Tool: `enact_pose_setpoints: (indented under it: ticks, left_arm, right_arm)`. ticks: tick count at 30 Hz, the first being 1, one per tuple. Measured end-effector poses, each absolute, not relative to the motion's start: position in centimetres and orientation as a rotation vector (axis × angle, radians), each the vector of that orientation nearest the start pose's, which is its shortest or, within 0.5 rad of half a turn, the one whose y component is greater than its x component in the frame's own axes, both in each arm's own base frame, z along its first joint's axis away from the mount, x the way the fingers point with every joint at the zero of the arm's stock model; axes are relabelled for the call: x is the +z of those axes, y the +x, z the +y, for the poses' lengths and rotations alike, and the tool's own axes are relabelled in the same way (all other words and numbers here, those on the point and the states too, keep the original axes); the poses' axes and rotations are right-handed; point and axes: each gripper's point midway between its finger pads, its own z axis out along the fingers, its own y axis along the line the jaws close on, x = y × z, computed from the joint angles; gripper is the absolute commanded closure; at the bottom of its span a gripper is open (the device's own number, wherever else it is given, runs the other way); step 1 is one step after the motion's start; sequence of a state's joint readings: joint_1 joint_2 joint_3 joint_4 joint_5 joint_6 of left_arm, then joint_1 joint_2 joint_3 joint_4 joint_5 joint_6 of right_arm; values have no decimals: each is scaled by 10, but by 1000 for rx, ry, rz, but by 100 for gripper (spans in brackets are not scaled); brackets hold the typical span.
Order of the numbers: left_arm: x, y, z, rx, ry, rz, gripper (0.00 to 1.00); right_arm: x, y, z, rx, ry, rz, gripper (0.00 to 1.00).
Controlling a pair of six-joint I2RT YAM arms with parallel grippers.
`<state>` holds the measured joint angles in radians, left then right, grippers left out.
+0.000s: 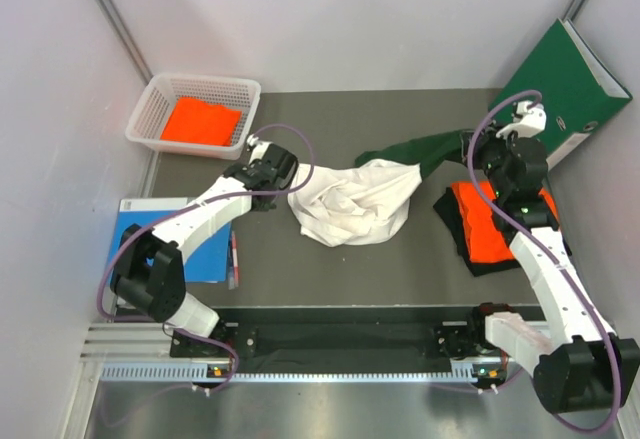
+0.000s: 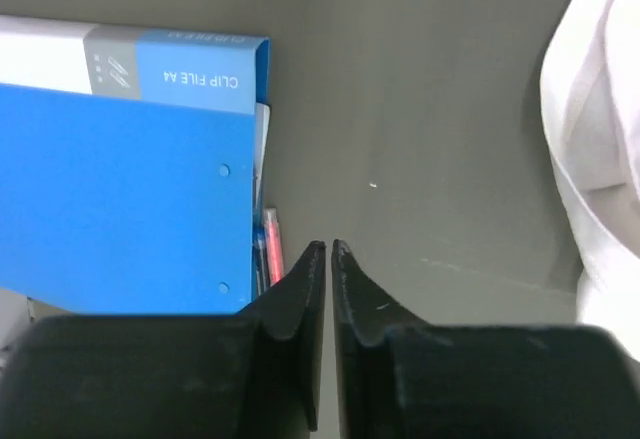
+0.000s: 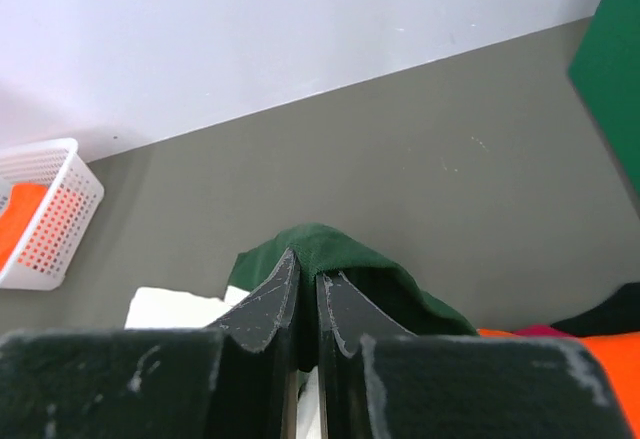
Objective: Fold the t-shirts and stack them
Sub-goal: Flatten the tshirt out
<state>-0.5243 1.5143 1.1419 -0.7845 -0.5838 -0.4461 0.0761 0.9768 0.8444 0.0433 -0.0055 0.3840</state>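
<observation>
The white t-shirt point(image 1: 352, 204) lies crumpled mid-table, with one dark green sleeve point(image 1: 430, 146) pulled out to the right. My right gripper point(image 1: 477, 149) is shut on that sleeve; in the right wrist view the green cloth point(image 3: 345, 244) drapes over the closed fingertips point(image 3: 305, 259). My left gripper point(image 1: 278, 187) is at the shirt's left edge, shut and empty point(image 2: 328, 247), with the white cloth point(image 2: 600, 159) to its right, apart from it. An orange shirt point(image 1: 492, 227) lies folded on a black shirt point(image 1: 458, 221) at the right. Another orange shirt point(image 1: 200, 119) lies in the basket.
A white basket point(image 1: 155, 99) stands at the back left. A green binder point(image 1: 572, 89) leans at the back right. A blue clip file point(image 1: 175, 239) with pens point(image 2: 272, 249) beside it lies at the near left. Walls close in on three sides.
</observation>
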Motion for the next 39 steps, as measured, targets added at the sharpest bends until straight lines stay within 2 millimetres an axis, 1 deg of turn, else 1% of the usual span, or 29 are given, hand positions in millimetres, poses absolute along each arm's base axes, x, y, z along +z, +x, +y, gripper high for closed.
enact_pose_setpoints:
  ticks: [1,2,3,7,9,10,11,14,18,23,24,27,30,33,34,36,37,38,39]
  left_arm:
    - [118,313,-87,410,-59,2485,14]
    - [118,313,-88,403,-49,2487,1]
    - [118,315,-91,387,-46,2484,1]
    - [120,329,-106,293,-30,2456,2]
    - [121,345,-119,212,-20,2444,5]
    - [120,353,-125,173,-25,2436,10]
    - [119,361,-131,129,-29,2432,12]
    - [111,386,-139,9,-59,2431,15]
    - [97,413,-145,-80,-79,2443,17]
    - [84,436,-169,-216,-56,2456,22]
    - [82,442,-176,-248,-53,2455,25]
    - [73,456,-191,-336,-44,2465,28]
    - [59,463,-198,-390,-59,2488,28]
    - [42,464,-195,-401,-88,2524,25]
    - [40,465,-196,-407,-98,2524,24]
    - [43,471,-195,-413,-107,2509,25]
    - [43,472,-196,-414,-109,2509,27]
    - [41,474,-196,-416,-110,2511,36]
    - [41,476,-198,-424,-110,2509,41]
  right_arm:
    - [298,366,44,350,254,1657,100]
    - [296,365,44,347,253,1661,100]
    - [295,365,43,344,251,1664,100]
    - [290,365,44,345,249,1675,100]
    - [286,365,45,350,246,1685,100]
    - [284,366,46,352,244,1691,100]
    - [282,366,46,354,243,1697,100]
    - [273,366,48,362,239,1717,100]
    - [259,364,51,375,236,1745,100]
    - [248,363,53,386,237,1772,100]
    - [247,363,54,389,236,1774,100]
    - [247,363,54,393,232,1774,100]
    - [247,363,55,394,231,1774,100]
    - [247,363,55,394,231,1775,100]
    - [247,363,55,394,230,1775,100]
    - [247,363,55,394,231,1775,100]
    - [247,363,55,394,230,1775,100]
    - [247,363,55,394,230,1775,100]
    - [247,363,55,394,230,1776,100]
